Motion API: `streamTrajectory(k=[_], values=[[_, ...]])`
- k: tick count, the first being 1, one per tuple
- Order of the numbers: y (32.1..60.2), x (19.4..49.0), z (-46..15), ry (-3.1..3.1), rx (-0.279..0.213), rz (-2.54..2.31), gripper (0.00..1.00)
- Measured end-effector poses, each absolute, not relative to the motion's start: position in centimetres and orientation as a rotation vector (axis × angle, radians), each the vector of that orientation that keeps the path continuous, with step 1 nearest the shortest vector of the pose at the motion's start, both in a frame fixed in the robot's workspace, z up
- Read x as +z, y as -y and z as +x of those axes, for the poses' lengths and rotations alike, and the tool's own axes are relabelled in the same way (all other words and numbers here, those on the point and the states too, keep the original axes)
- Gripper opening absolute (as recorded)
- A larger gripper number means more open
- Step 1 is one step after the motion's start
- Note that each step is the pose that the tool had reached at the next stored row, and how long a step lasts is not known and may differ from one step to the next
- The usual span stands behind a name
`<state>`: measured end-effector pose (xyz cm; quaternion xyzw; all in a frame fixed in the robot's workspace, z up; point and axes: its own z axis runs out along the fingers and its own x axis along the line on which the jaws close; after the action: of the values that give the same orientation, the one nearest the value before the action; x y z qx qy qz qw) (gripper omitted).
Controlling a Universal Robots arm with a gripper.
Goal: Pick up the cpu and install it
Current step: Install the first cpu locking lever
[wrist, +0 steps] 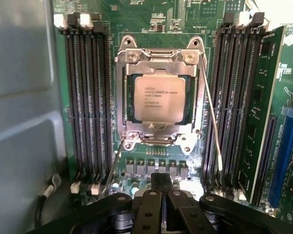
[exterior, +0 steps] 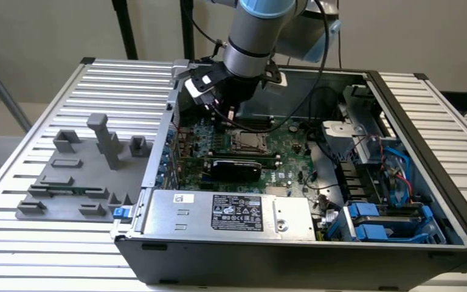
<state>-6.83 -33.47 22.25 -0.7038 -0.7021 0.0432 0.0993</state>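
As far as can be judged from how things lie, mostly done. Found straight ahead of the fingers [wrist: 155, 187], a little apart from their tips: the cpu [wrist: 159, 99], lying flat inside the socket frame [wrist: 158, 56], silver top up and square to the opening. Not carried, not touched. Fingers closed, pad against pad, gripping nothing.

So: pick-up and placing apparently complete, with only the locking left in doubt. Metal frame seemingly down over the chip's edges, yet cannot tell whether clamped fast. One thin wire lever [wrist: 212, 122] slants along one side of the socket, and a second [wrist: 115, 165] sits by the corner nearer the fingers on the other side. Cannot tell whether either is hooked home.

Counted:
- One cpu.
- One socket frame.
- Two wire levers.
- Two banks of memory slots [wrist: 88, 97], one to either side of the line from fingers to chip, seemingly four slots in each.

From the exterior view:
- One arm [exterior: 245, 55], reaching down into one open computer case [exterior: 298, 261].
- One labelled metal box [exterior: 233, 213] inside the case, well away from the fingers.
- One grey fixture [exterior: 79, 176] on the table [exterior: 39, 243], outside the case and well apart from the fingers.
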Motion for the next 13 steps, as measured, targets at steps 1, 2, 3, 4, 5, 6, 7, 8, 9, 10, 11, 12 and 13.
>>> streamTrajectory(k=[1, 2, 3, 4, 5, 6, 7, 8, 9, 10, 11, 12, 13], values=[[33.47, 22.39, -6.90, 2.073, 0.119, -2.077, 0.11], [33.47, 22.50, -6.95, 2.069, 0.111, -2.073, 0.11], [33.48, 22.62, -7.00, 2.065, 0.103, -2.070, 0.11], [33.48, 22.70, -7.03, 2.060, 0.095, -2.067, 0.11], [33.49, 22.74, -7.05, 2.055, 0.089, -2.066, 0.11], [33.49, 22.78, -7.06, 2.050, 0.084, -2.066, 0.11], [33.50, 22.81, -7.07, 2.045, 0.080, -2.066, 0.11], [33.50, 22.84, -7.07, 2.038, 0.078, -2.068, 0.11], [33.50, 22.84, -7.07, 2.030, 0.078, -2.073, 0.11], [33.50, 22.84, -7.06, 2.019, 0.079, -2.080, 0.11], [33.50, 22.84, -7.06, 2.006, 0.081, -2.089, 0.11], [33.51, 22.84, -7.07, 1.992, 0.082, -2.099, 0.11], [33.51, 22.85, -7.07, 1.977, 0.083, -2.110, 0.11]])
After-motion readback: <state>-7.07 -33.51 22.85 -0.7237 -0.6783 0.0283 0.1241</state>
